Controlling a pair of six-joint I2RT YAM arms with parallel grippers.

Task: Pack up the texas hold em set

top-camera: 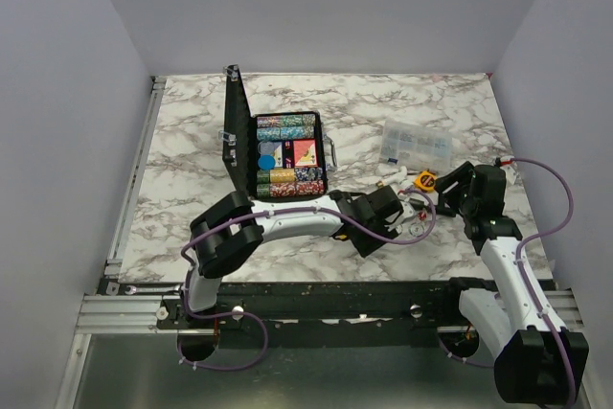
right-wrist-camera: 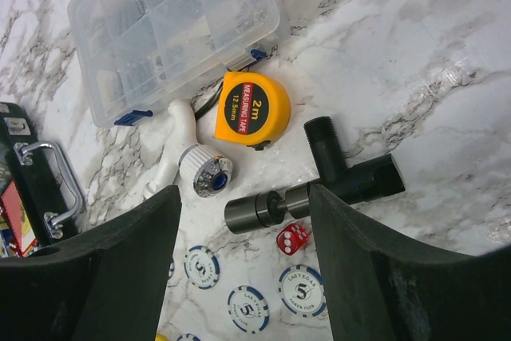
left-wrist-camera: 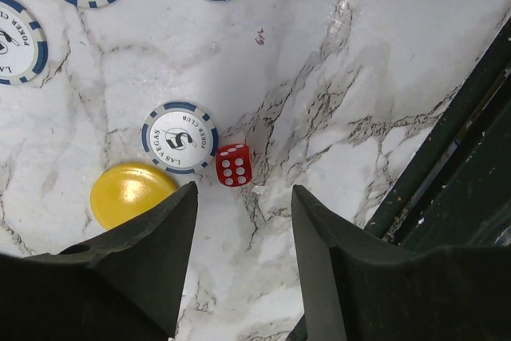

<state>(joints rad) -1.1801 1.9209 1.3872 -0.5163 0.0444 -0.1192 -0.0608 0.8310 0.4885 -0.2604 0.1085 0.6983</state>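
Note:
The black case (top-camera: 287, 155) lies open with its lid (top-camera: 233, 131) standing upright; rows of coloured chips, a blue disc and a red triangle fill its tray. Loose white-and-blue chips (left-wrist-camera: 180, 138) lie on the marble with a red die (left-wrist-camera: 234, 164) and a yellow disc (left-wrist-camera: 128, 192). My left gripper (left-wrist-camera: 243, 193) hovers open just short of the die, nothing between its fingers. My right gripper (right-wrist-camera: 243, 195) is open above more chips (right-wrist-camera: 302, 291) and another red die (right-wrist-camera: 293, 236). The case handle (right-wrist-camera: 60, 185) shows at the left.
A clear compartment box (right-wrist-camera: 176, 21), a yellow tape measure (right-wrist-camera: 254, 108), a black valve-like tool (right-wrist-camera: 351, 177) and a white knobbed fitting (right-wrist-camera: 204, 172) lie beside the loose chips. The table's dark edge (left-wrist-camera: 471, 157) runs close to the near side of my left gripper.

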